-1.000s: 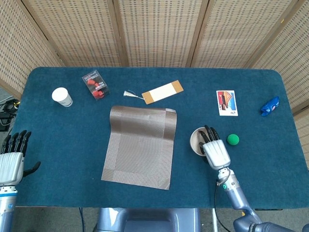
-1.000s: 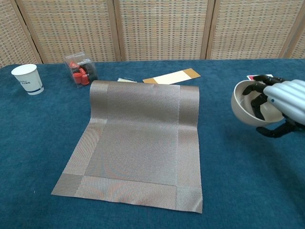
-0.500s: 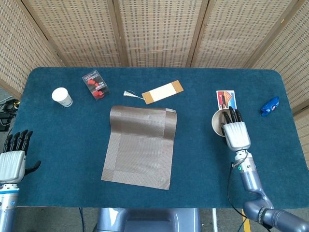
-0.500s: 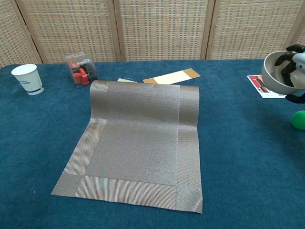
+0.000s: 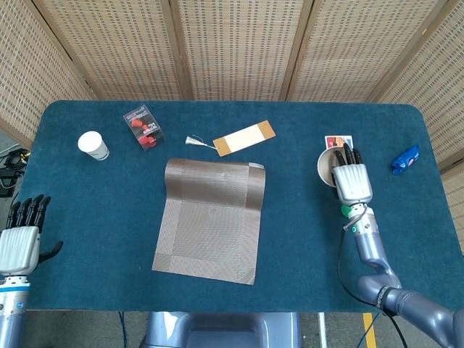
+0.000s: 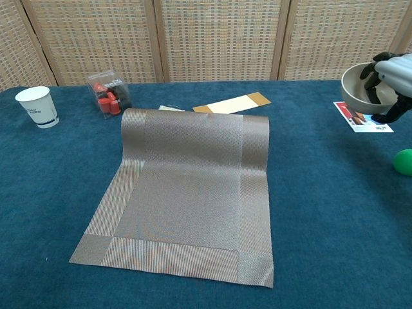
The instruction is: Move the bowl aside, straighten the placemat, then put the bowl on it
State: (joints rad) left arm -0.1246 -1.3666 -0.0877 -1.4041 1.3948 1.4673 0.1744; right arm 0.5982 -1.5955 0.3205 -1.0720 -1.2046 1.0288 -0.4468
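Even, bright, diffuse light from overhead; soft faint shadows only. No glare. Both views sharp, slight softness toward far edges.

No legible text anywhere.

Lab-like test setup; blue felt-covered table; woven rattan screens behind; assorted small props scattered.
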